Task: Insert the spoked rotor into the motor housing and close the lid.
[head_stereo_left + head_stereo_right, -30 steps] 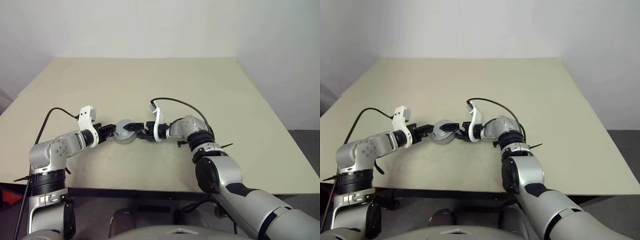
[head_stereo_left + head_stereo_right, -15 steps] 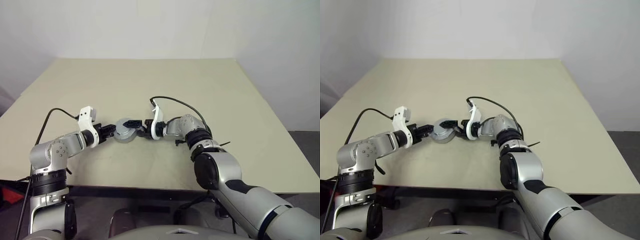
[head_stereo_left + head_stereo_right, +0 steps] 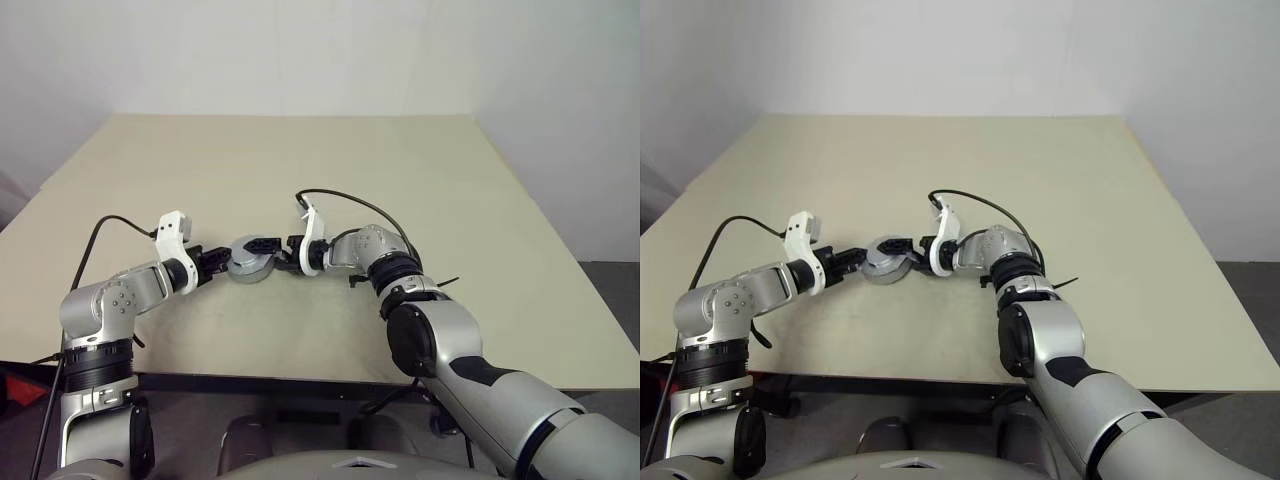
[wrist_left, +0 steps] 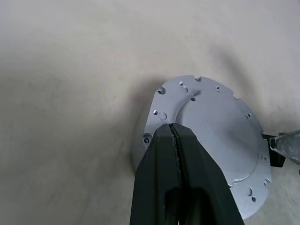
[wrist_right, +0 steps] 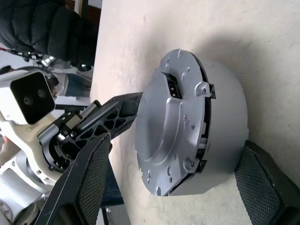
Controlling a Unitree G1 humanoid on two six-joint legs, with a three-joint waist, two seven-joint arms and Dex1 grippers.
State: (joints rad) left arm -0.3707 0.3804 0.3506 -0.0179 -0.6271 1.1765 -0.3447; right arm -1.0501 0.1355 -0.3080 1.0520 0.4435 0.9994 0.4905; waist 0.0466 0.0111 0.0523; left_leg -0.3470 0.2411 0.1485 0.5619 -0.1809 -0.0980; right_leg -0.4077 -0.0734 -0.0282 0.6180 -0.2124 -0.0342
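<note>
The motor housing (image 3: 250, 270) is a round grey body standing on the table between my two grippers. The silvery lid (image 4: 211, 126), with a notched edge and small holes, lies on top of it. My left gripper (image 3: 224, 262) is shut, and its closed fingertips (image 4: 173, 136) rest at the lid's rim with nothing between them. My right gripper (image 3: 260, 254) is open, with its fingers (image 5: 84, 183) standing on either side of the housing's wall (image 5: 225, 122). The spoked rotor is hidden.
The beige table (image 3: 400, 170) stretches wide to the back and right. Its front edge (image 3: 300, 378) runs close below both arms. A black cable (image 3: 350, 200) loops off the right wrist.
</note>
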